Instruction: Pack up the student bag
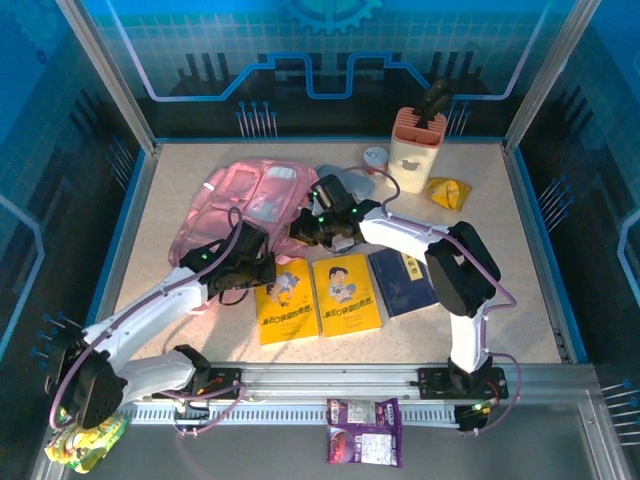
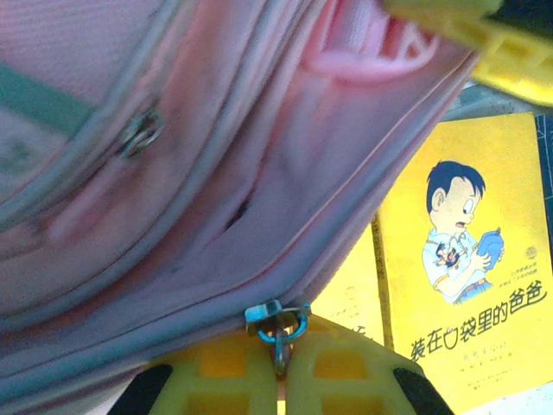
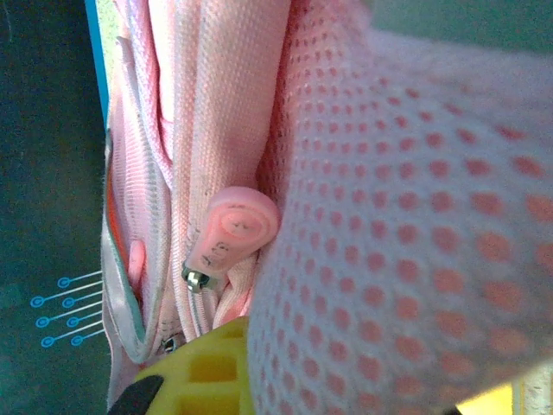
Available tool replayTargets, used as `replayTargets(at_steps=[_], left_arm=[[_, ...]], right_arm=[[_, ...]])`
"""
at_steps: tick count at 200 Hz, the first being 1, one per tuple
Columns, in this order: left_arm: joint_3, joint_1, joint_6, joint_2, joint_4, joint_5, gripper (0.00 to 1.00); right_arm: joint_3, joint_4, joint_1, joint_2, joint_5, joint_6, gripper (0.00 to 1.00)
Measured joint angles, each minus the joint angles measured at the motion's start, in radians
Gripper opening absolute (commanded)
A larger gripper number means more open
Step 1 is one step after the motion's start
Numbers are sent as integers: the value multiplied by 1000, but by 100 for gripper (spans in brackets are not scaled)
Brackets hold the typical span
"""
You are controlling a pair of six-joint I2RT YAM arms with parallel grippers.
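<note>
Your left claw point(image 2: 281, 367) is shut tight, and its 2 yellow fingers point(image 2: 346, 376) pinch the small metal zipper pull point(image 2: 276, 322) with the blue ring, right at the edge of the student bag point(image 2: 199, 173). Your right claw point(image 1: 310, 228) is shut too. In its wrist view you see 1 yellow finger point(image 3: 206, 376) at the bottom, but pink mesh cloth point(image 3: 415, 216) of the bag lies over the tips, so you cannot tell if it pinches anything. Just beside that finger, a round pink zipper tab point(image 3: 232, 232) hangs on the bag. From the top view you see the pink student bag lying flat on the table point(image 1: 500, 330), on the left half and toward the far side. Both claws are at its near right edge, the left arm reaching in from the near left and the right arm from the right. Just in front of the bag, 1 yellow book point(image 1: 285, 302) and another yellow book point(image 1: 347, 293) lie side by side, each with a cartoon boy on the cover. A dark blue book point(image 1: 405, 282) lies just to the right of them. At the far side a pale pen holder point(image 1: 415, 150) stands upright, and a small yellow packet point(image 1: 448, 191) lies near it on the right. A purple and white snack pack point(image 1: 363, 432) lies in front of the rail, near you.
</note>
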Motion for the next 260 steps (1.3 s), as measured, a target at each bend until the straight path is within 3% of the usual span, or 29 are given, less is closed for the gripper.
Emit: replayTargets(at_steps=[81,113,142,171,217,260], left_arm=[[-35,1,-11,-85,-108,-17,0],[-61,2,-57,-98,-41,37,0],[-74,0,-90,-93,27,64,0],[-74,0,-95,-58,61,64,0],[-74,0,-110,-39,85,64,0],[-74,0,-112,-39,103,66,0]], right_arm=[[274,-189,-91,134,-51,-119,0],[307,-223,-92,174,-49,-155,26],[300,-226,-100,167,-38,-197,60],[185,-210,-111,69,-40,-227,73],[-82,-106,-75,-158,-54,-150,77],[-179,18,37,-146,-50,8,73]])
